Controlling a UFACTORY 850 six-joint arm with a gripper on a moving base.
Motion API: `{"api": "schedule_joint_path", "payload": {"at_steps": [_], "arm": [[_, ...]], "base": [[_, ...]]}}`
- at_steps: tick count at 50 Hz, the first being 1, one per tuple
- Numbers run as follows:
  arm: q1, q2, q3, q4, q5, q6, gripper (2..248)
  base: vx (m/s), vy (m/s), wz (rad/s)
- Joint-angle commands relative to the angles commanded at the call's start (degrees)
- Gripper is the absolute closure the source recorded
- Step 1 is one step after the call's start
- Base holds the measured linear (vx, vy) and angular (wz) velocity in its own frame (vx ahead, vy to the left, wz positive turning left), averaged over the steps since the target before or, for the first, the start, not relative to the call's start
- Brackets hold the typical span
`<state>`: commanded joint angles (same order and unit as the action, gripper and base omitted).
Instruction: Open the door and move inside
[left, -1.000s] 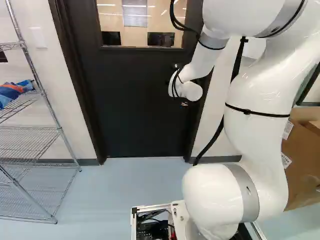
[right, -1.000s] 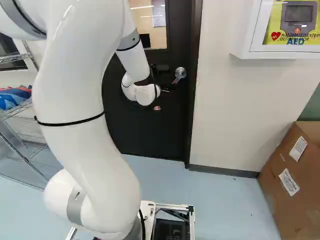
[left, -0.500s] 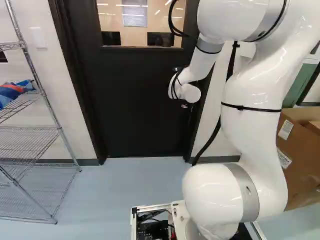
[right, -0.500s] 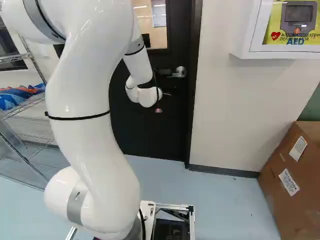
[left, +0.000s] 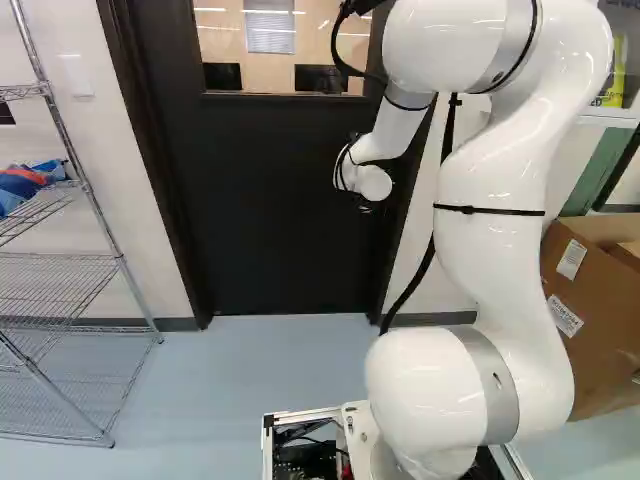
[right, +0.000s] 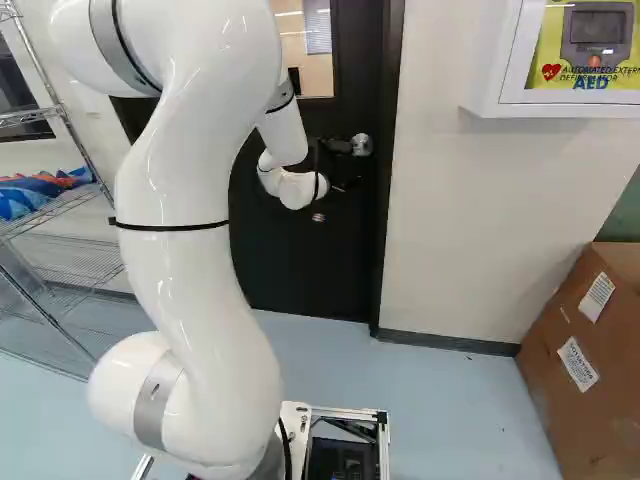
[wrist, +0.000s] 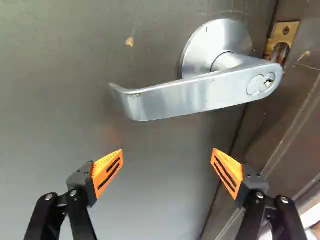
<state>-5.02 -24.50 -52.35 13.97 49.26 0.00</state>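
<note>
While its fingers are spread wide, nothing is held by the claw (right: 338, 186). Door handle (wrist: 175, 97) is seen ahead of it, untouched. Door (left: 275, 210) is shut, flanked by wire shelf (left: 60, 262) and cardboard box (right: 560, 345).

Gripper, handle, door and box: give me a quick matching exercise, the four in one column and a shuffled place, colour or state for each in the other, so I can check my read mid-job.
1. Gripper
2. Lever handle
3. Door
4. Cardboard box

A. At the right of the right base view
B. Dark, with a window
C. Open, nothing between its fingers
D. Silver, ahead of the gripper

Right pairs: 1-C, 2-D, 3-B, 4-A
</note>
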Motion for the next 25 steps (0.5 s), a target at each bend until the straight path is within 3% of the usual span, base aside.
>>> {"api": "schedule_joint_path", "payload": {"at_steps": [25], "arm": [[2.22, -5.78, -7.44, 7.53, -1.07, 0.0, 3]], "base": [[0.0, 0.0, 0.0]]}}
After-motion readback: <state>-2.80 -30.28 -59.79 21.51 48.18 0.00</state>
